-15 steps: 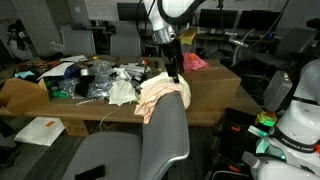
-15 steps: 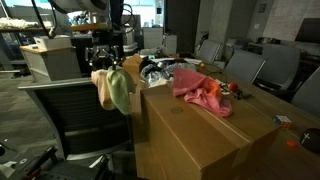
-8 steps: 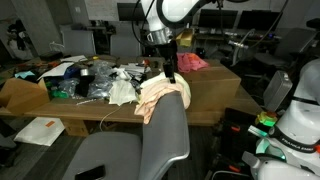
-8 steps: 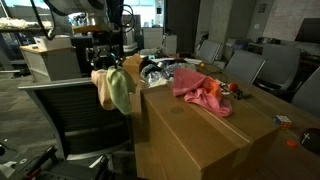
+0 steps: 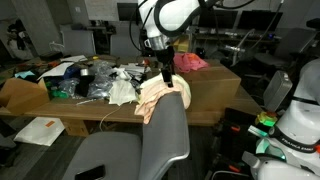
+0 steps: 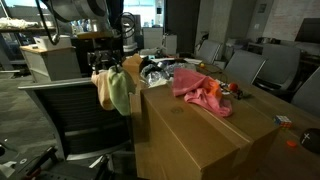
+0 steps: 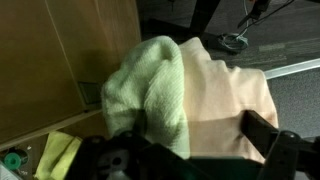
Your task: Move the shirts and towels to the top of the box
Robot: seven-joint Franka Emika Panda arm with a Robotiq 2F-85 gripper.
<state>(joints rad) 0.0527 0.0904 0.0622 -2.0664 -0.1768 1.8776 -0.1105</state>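
A light green towel and a peach shirt hang over the back of a grey chair; both cloths also show in an exterior view. My gripper is open just above them, one finger on the peach shirt and the other on the green side. It shows in both exterior views. The big cardboard box stands beside the chair. A pink cloth lies on its top and also shows in an exterior view.
A cluttered table with bags and a white cloth stands by the box. A small open carton sits at its end. Office chairs stand behind the box. A white robot base is at the side.
The arm has shifted a little sideways and lower, bringing the gripper closer onto the cloths on the chair back. The cloths have not moved.
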